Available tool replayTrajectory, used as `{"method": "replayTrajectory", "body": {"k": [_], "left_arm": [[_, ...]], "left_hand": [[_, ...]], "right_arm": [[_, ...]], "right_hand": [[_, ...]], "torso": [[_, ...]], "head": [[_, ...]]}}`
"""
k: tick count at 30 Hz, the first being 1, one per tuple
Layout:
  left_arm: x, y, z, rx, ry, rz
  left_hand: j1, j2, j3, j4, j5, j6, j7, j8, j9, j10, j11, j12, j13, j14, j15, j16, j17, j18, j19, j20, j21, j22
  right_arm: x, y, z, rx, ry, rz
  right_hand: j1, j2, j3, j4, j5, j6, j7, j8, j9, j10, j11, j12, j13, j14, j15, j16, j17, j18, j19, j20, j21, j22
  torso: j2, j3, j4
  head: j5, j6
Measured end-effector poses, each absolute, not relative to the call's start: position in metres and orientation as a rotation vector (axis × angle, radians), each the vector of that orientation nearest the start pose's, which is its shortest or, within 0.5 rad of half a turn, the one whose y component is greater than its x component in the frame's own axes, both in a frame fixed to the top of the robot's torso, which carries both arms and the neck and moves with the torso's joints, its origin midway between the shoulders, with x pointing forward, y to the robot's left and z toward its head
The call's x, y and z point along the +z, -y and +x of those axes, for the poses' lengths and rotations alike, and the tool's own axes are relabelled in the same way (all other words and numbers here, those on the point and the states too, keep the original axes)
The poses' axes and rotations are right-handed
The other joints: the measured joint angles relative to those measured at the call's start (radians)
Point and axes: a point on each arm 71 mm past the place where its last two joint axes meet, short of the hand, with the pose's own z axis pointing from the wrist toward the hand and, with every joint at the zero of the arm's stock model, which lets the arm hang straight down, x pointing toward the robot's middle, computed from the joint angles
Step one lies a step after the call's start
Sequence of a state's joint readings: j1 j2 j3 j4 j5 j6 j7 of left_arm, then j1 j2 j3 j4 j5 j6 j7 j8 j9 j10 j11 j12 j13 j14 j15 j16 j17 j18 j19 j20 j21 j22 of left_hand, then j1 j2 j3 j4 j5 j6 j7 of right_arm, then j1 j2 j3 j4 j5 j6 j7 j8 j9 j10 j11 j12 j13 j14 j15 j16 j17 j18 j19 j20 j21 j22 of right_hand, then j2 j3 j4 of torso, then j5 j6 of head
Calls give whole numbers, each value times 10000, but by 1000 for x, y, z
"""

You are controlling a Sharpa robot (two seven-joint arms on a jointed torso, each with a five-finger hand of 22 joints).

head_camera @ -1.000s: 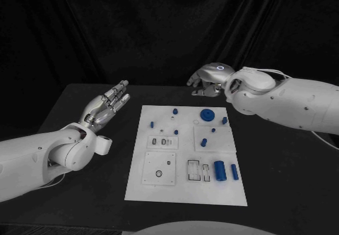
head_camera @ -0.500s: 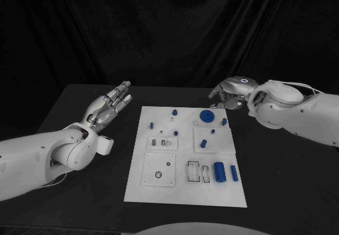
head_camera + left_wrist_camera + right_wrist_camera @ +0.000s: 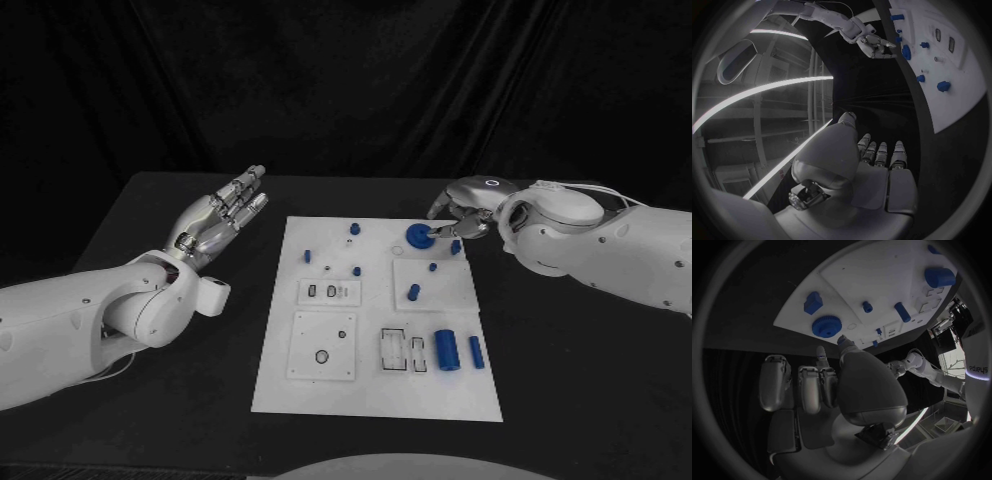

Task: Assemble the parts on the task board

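Observation:
The white task board (image 3: 375, 390) lies mid-table with several blue parts on it. A blue gear (image 3: 418, 236) sits near its far right corner, with a small blue block (image 3: 456, 247) beside it. My right hand (image 3: 464, 208) hovers at that corner with nothing in it, and its fingertips (image 3: 842, 340) reach close to the gear (image 3: 826, 326). Whether they touch it I cannot tell. Left of the board my left hand (image 3: 216, 215) is raised with its fingers straight and apart, holding nothing. Its wrist view shows the right hand (image 3: 873, 45) by the gear (image 3: 906, 51).
Near the board's front right lie a large blue cylinder (image 3: 447, 348) and a slimmer one (image 3: 477, 350). Small blue pegs (image 3: 353, 229) dot the far half. Empty slots (image 3: 332, 291) and a square plate (image 3: 326, 345) lie on the left half. Black table surrounds the board.
My right hand has swung from behind the board toward the right, then come forward to the blue gear. The left hand has stayed still.

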State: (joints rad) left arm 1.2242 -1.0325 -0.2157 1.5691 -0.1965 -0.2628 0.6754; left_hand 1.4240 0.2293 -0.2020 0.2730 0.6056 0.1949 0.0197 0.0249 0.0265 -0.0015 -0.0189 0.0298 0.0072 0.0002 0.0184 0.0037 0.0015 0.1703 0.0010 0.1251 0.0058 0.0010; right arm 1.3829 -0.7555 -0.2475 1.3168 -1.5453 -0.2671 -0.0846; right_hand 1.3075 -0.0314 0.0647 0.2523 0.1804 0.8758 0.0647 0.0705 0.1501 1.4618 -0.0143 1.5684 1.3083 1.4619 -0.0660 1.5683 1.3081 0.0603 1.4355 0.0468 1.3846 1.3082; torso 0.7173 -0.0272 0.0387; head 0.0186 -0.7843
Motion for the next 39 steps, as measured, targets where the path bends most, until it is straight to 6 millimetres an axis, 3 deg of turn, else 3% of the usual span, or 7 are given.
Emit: {"method": "replayTrajectory", "body": {"k": [4,6,15,32,39], "left_arm": [[-202,-284,450,-15038,-13647,-7863],[-202,-284,450,-15044,-13652,-7862],[-202,-283,451,-15121,-13691,-7849],[-203,-281,452,-15244,-13758,-7821],[-203,-279,453,-15304,-13784,-7812]], "left_hand": [[0,0,0,0,34,0,0,0,0,0,0,0,0,0,0,0,1,-1,-36,36,0,1],[0,0,0,0,34,0,0,0,0,0,0,0,0,0,-1,0,2,-1,-36,36,0,1],[38,38,27,-27,34,0,0,0,-1,-1,-1,0,0,-35,34,0,-2,0,0,72,0,2],[38,38,26,-27,34,0,0,0,-1,-1,-1,0,1,-32,108,0,-6,0,-36,107,0,4],[77,0,55,-56,34,0,0,0,-2,32,31,0,1,2,142,0,-4,0,1,144,0,4]], "right_arm": [[-183,220,529,3948,-16913,-3630],[-184,218,529,3952,-16929,-3620],[-188,213,531,3967,-16896,-3586],[-195,204,541,3673,-17063,-3534],[-199,205,544,3452,-17201,-3481]], "right_hand": [[0,0,-30,-30,133,-25,-23,0,68,35,-35,0,-1,35,-35,0,0,-67,263,-56,649,0],[0,0,-17,-42,223,-61,-59,0,84,35,-35,0,-1,35,-36,0,-1,-218,263,-56,717,-1],[196,-57,131,-310,978,-224,-77,0,131,35,-35,0,-1,35,-35,0,-2,-218,262,-56,717,-2],[284,-66,194,-525,1016,-689,-38,-39,115,34,-34,-1,-3,34,-36,-1,-3,-215,262,-56,761,-4],[282,-66,166,-551,613,-740,13,-39,127,33,-34,-1,-2,34,-36,-1,-4,-214,262,-55,761,-5]], "torso": [[-1,0,15],[-3,-6,16],[-20,-24,35],[-17,-18,31],[-15,-13,20]], "head": [[-15,5],[-15,5],[-11,-7],[-50,-39],[-25,-50]]}}
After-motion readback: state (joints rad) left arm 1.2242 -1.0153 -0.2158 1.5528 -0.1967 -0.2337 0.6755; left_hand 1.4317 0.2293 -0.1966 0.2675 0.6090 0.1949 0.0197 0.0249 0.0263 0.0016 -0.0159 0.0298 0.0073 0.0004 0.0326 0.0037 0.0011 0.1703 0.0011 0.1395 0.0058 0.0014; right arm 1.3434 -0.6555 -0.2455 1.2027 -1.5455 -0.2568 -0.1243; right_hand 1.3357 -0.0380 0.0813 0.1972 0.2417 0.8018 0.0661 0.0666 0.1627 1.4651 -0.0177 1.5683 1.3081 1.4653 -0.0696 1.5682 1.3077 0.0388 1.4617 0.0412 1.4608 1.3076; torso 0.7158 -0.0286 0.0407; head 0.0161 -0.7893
